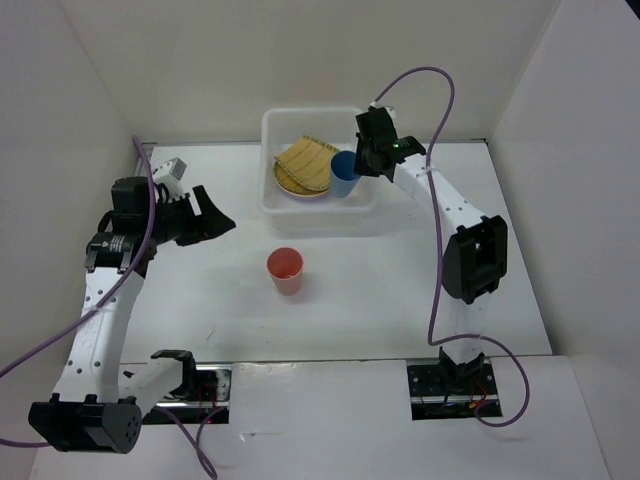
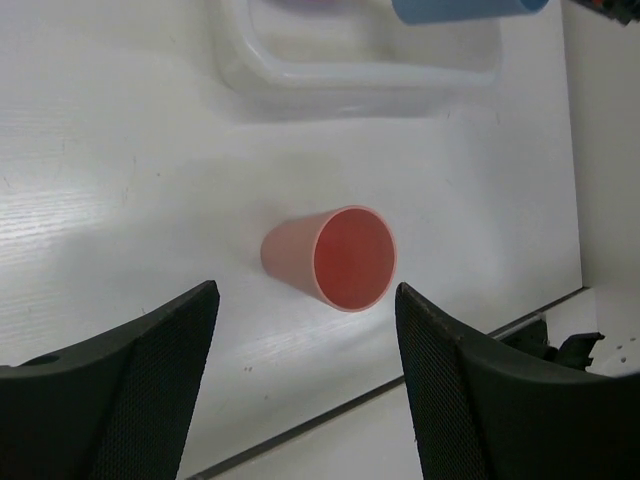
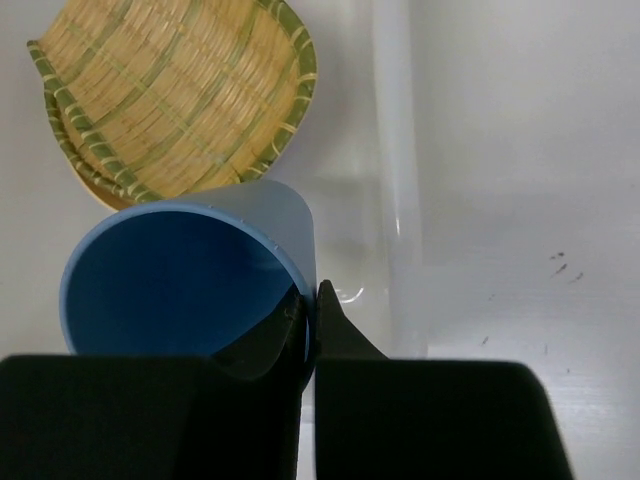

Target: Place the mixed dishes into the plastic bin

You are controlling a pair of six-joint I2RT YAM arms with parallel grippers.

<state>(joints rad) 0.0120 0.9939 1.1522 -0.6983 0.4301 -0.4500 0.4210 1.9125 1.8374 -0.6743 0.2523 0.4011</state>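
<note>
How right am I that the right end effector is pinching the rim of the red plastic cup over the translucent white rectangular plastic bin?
Wrong in one respect: the right wrist view shows the right end effector pinching the rim of the blue plastic cup over the translucent white rectangular plastic bin. The red plastic cup stands free on the table.

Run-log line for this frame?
left gripper: open, facing red cup | right gripper: shut on blue cup rim, over plastic bin | woven trays: in bin
</note>
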